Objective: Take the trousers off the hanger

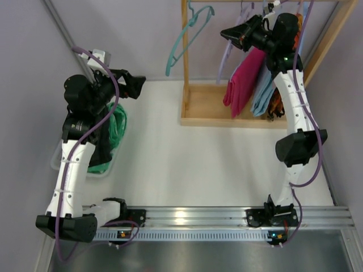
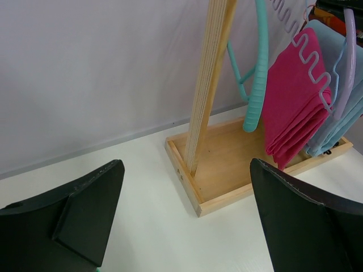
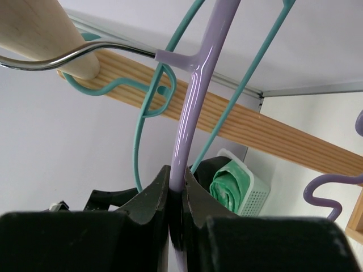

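- Table (image 1: 187, 164): one, white; both arms are mounted at its near edge.
- Wooden rack (image 1: 204, 105): one, pale wood, at the far side of the table, with a tray base, upright posts and a round rail on top.
- Trousers, five pairs counted, soft cloth:
  - magenta pink trousers (image 1: 244, 79), one, folded over the wavy bar of a hanger and hanging above the rack base;
  - light blue trousers (image 1: 264, 93), one, hanging just behind the magenta pair;
  - orange patterned trousers (image 1: 276, 105), one, mostly hidden by my right arm;
  - mint-green patterned trousers (image 1: 116, 127), one, bunched in the bin;
  - black trousers (image 1: 102, 147), one, in the same bin, beside the green.
- Bin (image 3: 255, 195): one, white with perforated walls, at the table's left edge.
- Hangers, two I can count with confidence: teal hanger (image 1: 184, 42), bare, on the rail; lavender hanger (image 3: 190, 113), carrying the magenta pair.
- Right gripper (image 3: 180, 177): fingers clamped on the lavender hanger's sloping arm, below its neck.
- Left gripper (image 1: 135, 86): fingers spread wide and holding nothing, over the table and pointing toward the rack.
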### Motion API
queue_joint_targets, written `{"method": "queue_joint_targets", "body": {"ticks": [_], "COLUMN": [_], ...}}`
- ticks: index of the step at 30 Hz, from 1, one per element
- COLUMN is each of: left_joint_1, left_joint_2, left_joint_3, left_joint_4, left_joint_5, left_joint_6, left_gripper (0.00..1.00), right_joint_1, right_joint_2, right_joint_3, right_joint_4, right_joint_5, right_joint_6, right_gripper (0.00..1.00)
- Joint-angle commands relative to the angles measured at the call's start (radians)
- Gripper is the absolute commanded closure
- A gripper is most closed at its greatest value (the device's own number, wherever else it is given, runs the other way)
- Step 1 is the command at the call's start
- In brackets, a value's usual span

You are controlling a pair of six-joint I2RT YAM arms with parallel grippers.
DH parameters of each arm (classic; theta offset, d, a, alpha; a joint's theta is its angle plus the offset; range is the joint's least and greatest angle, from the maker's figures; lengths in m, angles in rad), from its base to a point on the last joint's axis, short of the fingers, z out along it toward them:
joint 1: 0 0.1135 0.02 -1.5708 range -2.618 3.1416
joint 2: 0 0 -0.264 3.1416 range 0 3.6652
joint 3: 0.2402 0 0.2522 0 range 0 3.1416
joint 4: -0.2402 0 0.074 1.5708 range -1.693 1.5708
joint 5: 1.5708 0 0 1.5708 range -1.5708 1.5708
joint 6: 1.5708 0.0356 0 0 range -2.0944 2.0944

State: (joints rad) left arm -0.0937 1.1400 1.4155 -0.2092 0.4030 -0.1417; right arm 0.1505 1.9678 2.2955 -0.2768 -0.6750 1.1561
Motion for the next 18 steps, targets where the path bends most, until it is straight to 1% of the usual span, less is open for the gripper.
{"method": "queue_joint_targets", "body": {"ticks": [1, 2, 3, 13, 14, 15, 16, 18], "left_joint_1": [-0.005, -0.005, -0.005, -0.012, -0.012, -0.012, -0.012, -0.014], "left_joint_2": [-0.006, -0.003, -0.002, 0.000, -0.002, -0.002, -0.002, -0.003], "left_joint_3": [0.020, 0.020, 0.022, 0.030, 0.030, 0.030, 0.030, 0.031], "left_joint_4": [0.056, 0.056, 0.056, 0.056, 0.056, 0.056, 0.056, 0.056], "left_joint_5": [-0.004, -0.001, 0.000, 0.000, -0.001, 0.000, 0.003, 0.007], "left_joint_6": [-0.010, -0.010, -0.010, 0.011, 0.011, 0.011, 0.010, 0.013], "left_gripper": [0.01, 0.01, 0.01, 0.01, 0.01, 0.01, 0.01, 0.01], "right_joint_1": [0.024, 0.035, 0.043, 0.101, 0.107, 0.110, 0.112, 0.110], "right_joint_2": [0.005, 0.003, 0.005, 0.048, 0.046, 0.040, 0.039, 0.023], "right_joint_3": [0.035, 0.035, 0.035, 0.024, 0.021, 0.015, 0.010, -0.017], "right_joint_4": [0.021, 0.039, 0.050, 0.102, 0.106, 0.114, 0.116, 0.125], "right_joint_5": [0.025, 0.023, 0.022, 0.020, 0.022, 0.020, 0.018, 0.009], "right_joint_6": [-0.013, -0.016, -0.024, -0.019, -0.016, -0.015, -0.012, -0.013], "right_gripper": [0.92, 0.99, 1.00, 1.00, 0.96, 0.91, 0.76, 0.59]}}
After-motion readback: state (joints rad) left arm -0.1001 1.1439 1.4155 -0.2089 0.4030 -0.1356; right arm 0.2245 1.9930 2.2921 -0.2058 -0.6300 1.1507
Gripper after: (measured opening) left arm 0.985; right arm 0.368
